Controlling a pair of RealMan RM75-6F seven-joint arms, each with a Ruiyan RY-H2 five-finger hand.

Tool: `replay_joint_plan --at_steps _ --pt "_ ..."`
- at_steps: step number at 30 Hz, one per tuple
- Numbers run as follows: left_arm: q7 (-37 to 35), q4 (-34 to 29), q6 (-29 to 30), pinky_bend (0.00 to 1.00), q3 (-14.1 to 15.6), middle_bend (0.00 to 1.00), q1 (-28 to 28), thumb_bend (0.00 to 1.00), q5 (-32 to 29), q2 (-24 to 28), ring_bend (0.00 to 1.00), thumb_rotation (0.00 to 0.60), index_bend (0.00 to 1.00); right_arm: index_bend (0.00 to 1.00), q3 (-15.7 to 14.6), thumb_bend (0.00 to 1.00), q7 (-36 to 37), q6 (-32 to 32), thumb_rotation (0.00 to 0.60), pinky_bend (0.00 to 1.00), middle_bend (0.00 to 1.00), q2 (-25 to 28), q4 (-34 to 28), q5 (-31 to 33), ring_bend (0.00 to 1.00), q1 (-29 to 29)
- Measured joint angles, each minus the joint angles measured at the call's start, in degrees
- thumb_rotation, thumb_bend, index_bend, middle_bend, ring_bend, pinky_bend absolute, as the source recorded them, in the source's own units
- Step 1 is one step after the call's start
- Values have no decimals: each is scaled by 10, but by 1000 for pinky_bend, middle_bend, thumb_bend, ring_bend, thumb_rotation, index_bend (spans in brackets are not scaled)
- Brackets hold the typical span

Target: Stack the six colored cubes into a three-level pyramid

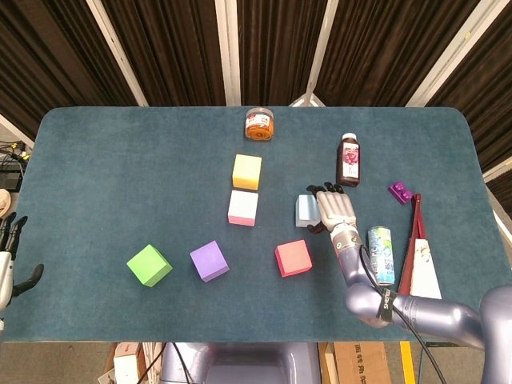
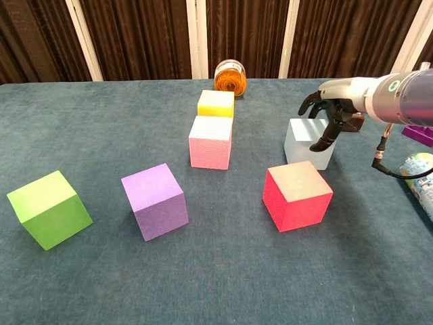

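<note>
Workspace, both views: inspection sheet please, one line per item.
Surface: teal cloth table, flat.
Job's things: yellow cube, pink cube, pale blue cube, red cube, purple cube, green cube; all single, none stacked.
Clutter: orange jar, dark bottle, purple toy, can, red-edged carton.
Hands: right hand over the pale blue cube, fingers still open, not yet gripping; left hand at the table's edge, holding nothing.
Cables: black cable on the right arm.
Surroundings: dark curtains.
</note>
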Motion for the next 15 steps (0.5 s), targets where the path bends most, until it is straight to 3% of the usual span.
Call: replay_joint_plan --at_steps 15 --pt "4 -1 0 14 1 0 -1 378 -3 -2 0 600 35 302 -3 280 8 -1 600 0 291 -15 20 -4 104 5"
